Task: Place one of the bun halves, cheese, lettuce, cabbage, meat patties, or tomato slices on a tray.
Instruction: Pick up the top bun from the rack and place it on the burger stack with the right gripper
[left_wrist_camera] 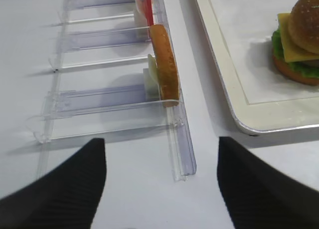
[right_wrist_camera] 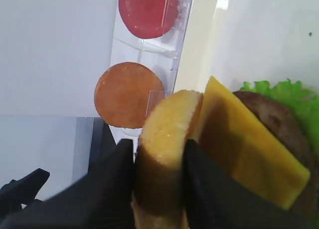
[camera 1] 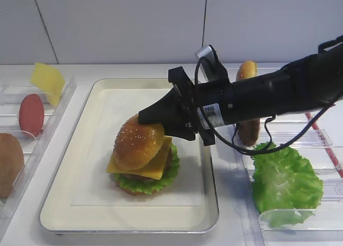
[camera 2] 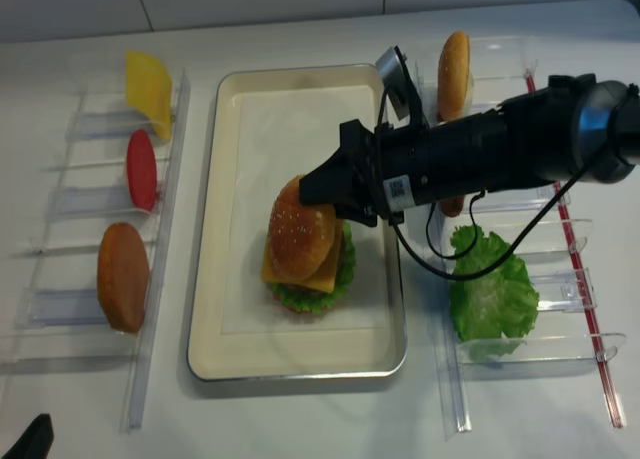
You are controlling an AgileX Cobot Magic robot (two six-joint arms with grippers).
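A stacked burger sits on the paper-lined silver tray: bottom bun, green lettuce, dark meat patty and a yellow cheese slice. The sesame bun top rests tilted on the cheese, leaning left. My right gripper reaches in from the right and is shut on this bun top; in the right wrist view both black fingers press the bun's sides. My left gripper hangs open over bare table by the near end of the left rack, holding nothing.
The clear left rack holds a cheese slice, a tomato slice and a bun half. The right rack holds a large lettuce leaf and an upright bun half. My right arm spans the tray's right rim.
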